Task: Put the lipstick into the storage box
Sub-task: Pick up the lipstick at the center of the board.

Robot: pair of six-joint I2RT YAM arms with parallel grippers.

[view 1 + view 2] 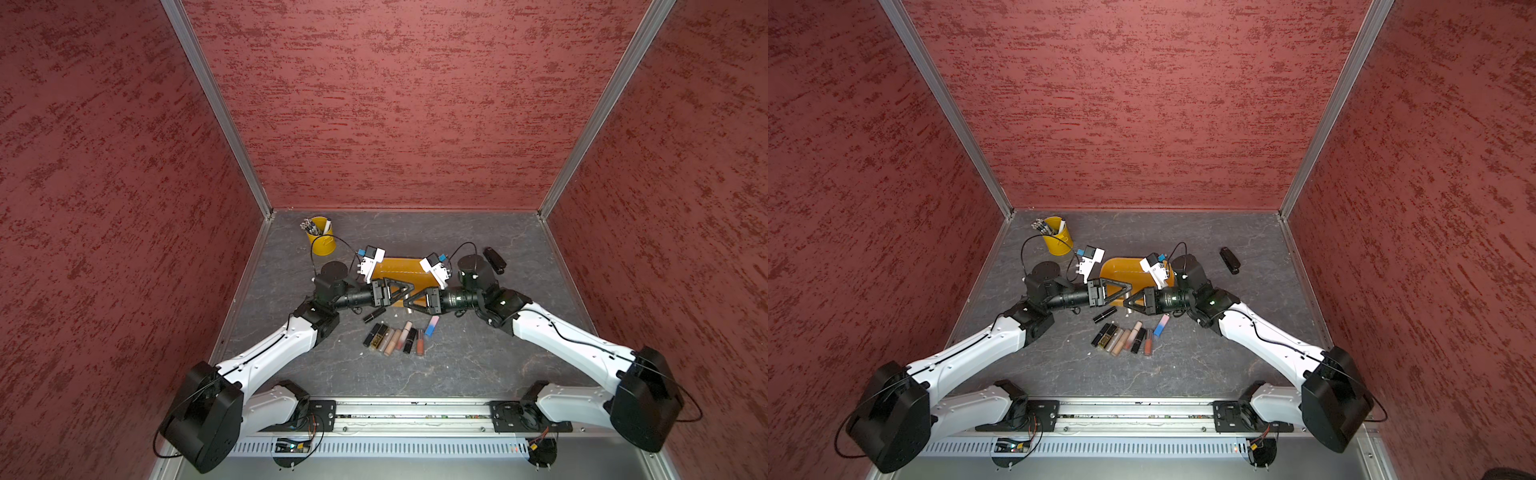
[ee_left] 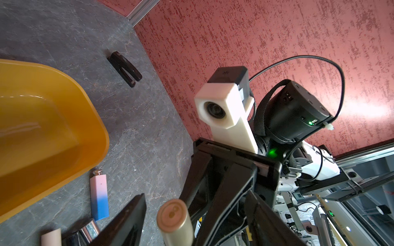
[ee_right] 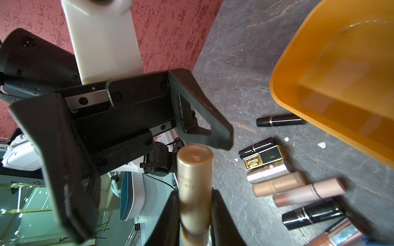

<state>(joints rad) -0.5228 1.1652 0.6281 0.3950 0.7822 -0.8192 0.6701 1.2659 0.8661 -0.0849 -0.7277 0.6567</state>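
On the grey table (image 1: 457,365) nearest my base lies a row of makeup tubes (image 1: 392,338), and that is my first worry. If the gold lipstick (image 3: 195,168) slips from me, it would likely drop among those look-alikes or roll away. The slip could come from the meeting just above and beyond that row. There my right pincer (image 3: 196,192) is clamped on one end of the lipstick, and my left pincer (image 1: 409,291) has its fingers spread wide on either side of the free end. Should the left close off-centre, or the right let go before the left has a firm hold, the smooth round tube could twist out. A pull along its length might also draw the cap off, I judge. Beyond, the yellow storage box (image 1: 399,268) sits close, and a low carry could knock its near rim and shove it. As to place, the lipstick stands out from my right pincer's fingers with its end in the gap of the left, and neither left finger plainly touches it. It hangs above the table just short of the box's near rim, not yet over the inside. Farther off, a yellow bucket (image 1: 321,242) of pens and a black stapler (image 1: 494,260) stand well clear.
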